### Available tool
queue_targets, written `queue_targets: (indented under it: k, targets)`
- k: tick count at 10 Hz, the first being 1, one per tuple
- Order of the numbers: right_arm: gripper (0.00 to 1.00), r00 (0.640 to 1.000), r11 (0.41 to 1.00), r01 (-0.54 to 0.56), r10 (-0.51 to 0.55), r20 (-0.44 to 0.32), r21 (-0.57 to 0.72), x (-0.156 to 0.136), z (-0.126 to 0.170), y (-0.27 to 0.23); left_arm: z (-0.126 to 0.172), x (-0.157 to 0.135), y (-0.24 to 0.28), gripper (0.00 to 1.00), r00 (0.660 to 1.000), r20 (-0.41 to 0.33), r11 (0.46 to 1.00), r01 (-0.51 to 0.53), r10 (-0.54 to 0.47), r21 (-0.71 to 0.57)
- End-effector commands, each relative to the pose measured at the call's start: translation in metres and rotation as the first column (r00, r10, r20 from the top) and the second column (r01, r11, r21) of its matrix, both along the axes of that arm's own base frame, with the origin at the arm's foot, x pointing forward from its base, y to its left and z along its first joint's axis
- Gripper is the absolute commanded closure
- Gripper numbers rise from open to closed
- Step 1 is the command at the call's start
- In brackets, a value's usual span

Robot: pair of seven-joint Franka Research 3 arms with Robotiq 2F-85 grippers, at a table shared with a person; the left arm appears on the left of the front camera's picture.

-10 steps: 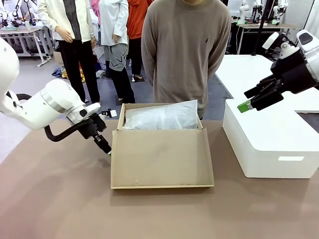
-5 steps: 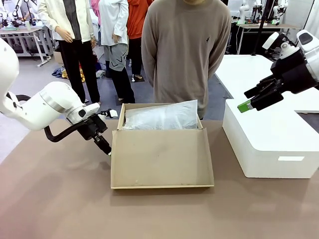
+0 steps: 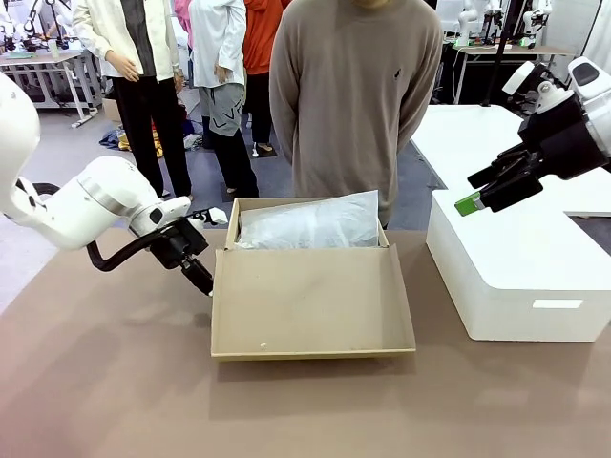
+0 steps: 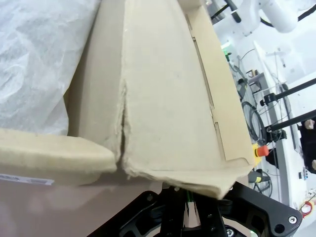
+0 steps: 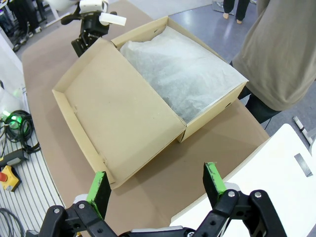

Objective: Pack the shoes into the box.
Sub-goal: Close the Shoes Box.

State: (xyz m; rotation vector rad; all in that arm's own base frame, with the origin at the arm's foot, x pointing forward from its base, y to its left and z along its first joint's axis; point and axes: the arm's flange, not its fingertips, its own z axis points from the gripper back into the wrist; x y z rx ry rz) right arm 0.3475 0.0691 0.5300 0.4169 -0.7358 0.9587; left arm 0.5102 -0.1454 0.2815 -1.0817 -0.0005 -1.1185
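The tan cardboard box stands mid-table with its flap lid folded open toward me. White tissue paper fills the tray, and the shoes are hidden. My left gripper is shut, its tips tucked at the lid's left edge. In the left wrist view the lid's torn corner lies just over the closed fingertips. My right gripper hangs open in the air at the right, holding nothing. Its view looks down on the box between green pads.
A large white block-like box sits on the table at the right, under my right gripper. A person in a taupe sweater stands just behind the box. Bare brown table stretches in front and to the left.
The lid's front edge has risen a little and tilted. My left gripper has edged slightly up and right along the lid's side. The right arm has not moved.
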Motion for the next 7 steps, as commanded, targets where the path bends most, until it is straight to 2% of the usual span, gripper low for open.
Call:
queue_targets:
  k: [1,3,7]
  targets:
    - [0.00,1.000,1.000,-0.024,0.024,0.013,0.019,0.003,-0.001,-0.001,0.007,0.004,0.003,1.00,0.999,-0.039,0.996,-0.014,0.010,-0.085]
    - [0.00,1.000,1.000,-0.024,0.024,0.013,0.019,0.003,-0.001,-0.001,0.014,0.004,0.005,1.00,0.997,-0.067,0.991,-0.042,0.033,-0.129]
    - [0.00,1.000,1.000,-0.024,0.024,0.013,0.019,0.003,-0.001,-0.001,0.030,0.004,0.010,1.00,0.980,-0.120,0.958,-0.183,0.159,-0.221]
